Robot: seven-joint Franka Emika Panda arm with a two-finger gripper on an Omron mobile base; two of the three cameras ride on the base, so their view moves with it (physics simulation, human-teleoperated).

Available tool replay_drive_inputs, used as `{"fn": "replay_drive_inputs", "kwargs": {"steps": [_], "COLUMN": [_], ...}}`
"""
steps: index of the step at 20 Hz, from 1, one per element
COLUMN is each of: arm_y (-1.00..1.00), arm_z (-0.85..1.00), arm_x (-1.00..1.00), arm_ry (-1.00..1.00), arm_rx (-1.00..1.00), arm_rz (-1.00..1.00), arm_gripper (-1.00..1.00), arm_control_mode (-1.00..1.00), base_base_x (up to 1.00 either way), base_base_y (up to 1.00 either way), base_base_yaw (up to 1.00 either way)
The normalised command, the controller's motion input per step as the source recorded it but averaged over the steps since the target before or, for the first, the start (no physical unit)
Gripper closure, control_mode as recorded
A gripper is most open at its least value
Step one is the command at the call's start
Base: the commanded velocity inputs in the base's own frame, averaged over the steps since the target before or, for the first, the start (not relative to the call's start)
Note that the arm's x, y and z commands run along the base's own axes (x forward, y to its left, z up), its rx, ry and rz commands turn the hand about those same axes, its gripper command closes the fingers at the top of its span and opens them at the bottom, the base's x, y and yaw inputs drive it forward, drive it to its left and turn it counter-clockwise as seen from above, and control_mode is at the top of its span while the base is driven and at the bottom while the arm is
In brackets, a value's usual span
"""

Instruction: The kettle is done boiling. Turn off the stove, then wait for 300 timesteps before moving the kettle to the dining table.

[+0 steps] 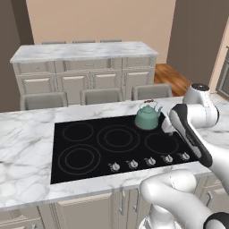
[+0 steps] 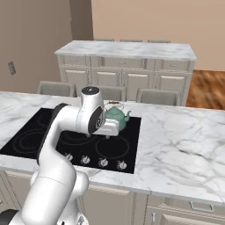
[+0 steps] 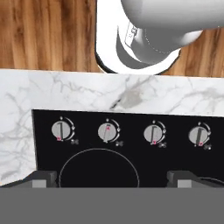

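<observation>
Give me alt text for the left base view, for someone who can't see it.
A teal kettle sits at the back right of a black stove set in a marble island, with the white robot arm reaching beside it. Five knobs line the stove's front edge.

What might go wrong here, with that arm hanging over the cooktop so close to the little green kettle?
1. The hand hovers right beside the kettle; a swing toward the knobs might knock it.
2. The knobs on the stove look alike and sit in a tight row, so the open gripper may turn the wrong one.
3. The kettle's handle is thin, so a later grasp may slip.
</observation>
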Motion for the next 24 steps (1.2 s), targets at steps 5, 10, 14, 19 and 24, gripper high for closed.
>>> {"fn": "replay_drive_inputs", "kwargs": {"steps": [5, 10, 14, 19, 24], "arm_y": [0.03, 0.00, 0.00, 0.00, 0.00], "arm_z": [-0.27, -0.34, -0.29, -0.28, -0.29], "arm_x": [0.03, 0.00, 0.00, -0.01, -0.01], "arm_ry": [0.05, 0.01, 0.02, 0.02, 0.01], "arm_rx": [-0.01, -0.03, -0.01, 0.00, -0.01], "arm_rz": [0.00, -0.03, -0.02, -0.01, -0.02], "arm_gripper": [-1.00, -1.00, -1.00, -1.00, -1.00], "arm_control_mode": [-1.00, -1.00, -1.00, -1.00, -1.00], "base_base_x": [0.00, 0.00, 0.00, 0.00, 0.00], "base_base_y": [0.00, 0.00, 0.00, 0.00, 0.00], "base_base_yaw": [0.00, 0.00, 0.00, 0.00, 0.00]}}
